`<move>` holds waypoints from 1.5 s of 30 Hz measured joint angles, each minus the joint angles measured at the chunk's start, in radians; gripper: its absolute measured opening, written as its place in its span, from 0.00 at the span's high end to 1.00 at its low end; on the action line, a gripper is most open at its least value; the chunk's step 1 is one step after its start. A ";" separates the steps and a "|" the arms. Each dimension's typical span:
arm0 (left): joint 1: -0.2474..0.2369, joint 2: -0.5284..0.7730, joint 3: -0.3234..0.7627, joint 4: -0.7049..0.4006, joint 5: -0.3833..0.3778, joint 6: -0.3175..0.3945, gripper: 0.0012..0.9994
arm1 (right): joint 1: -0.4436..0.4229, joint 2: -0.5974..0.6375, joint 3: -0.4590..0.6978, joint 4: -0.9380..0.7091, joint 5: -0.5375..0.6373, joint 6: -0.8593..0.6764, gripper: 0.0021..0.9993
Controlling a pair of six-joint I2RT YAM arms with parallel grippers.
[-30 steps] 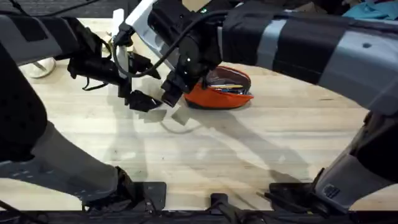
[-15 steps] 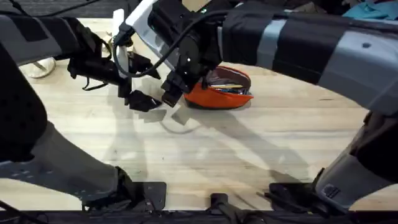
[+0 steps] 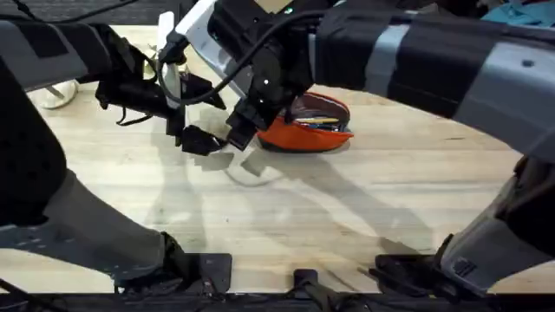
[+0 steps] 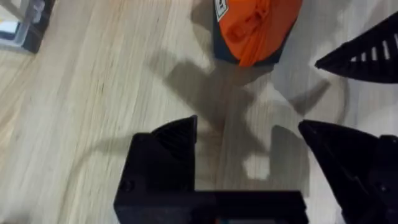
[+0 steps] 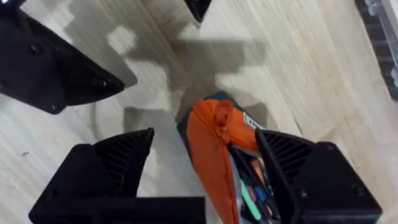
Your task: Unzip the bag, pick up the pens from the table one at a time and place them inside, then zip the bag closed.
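Now | bag (image 3: 308, 126) on table (image 3: 347, 208), zipper partly undone, contents showing | right claw (image 5: 208, 155) spread wide over its closed end | left claw (image 4: 249, 140) released, just beside

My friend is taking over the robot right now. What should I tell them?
Left end effector: open, empty, just off the bag's closed end.
Right end effector: open, straddling that same end of the bag.
The bag lies on the table, unzipped over part of its length, with colourful items inside.
I can't spot pens lying on the table.
Left to do: check the pens are inside, then zip it closed.
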 joint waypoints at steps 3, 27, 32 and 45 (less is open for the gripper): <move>-0.001 0.000 0.000 0.000 0.027 0.010 0.01 | -0.002 -0.019 -0.003 -0.010 0.005 0.008 0.00; 0.056 0.000 0.000 -0.003 0.107 0.043 0.01 | -0.011 -0.119 -0.013 -0.037 0.015 0.011 0.00; 0.119 0.000 0.000 -0.006 0.142 0.078 0.01 | -0.011 -0.119 -0.013 -0.037 0.014 0.006 0.00; 0.212 0.000 0.000 -0.099 0.175 0.284 0.01 | -0.011 -0.049 -0.014 0.021 0.015 -0.010 0.00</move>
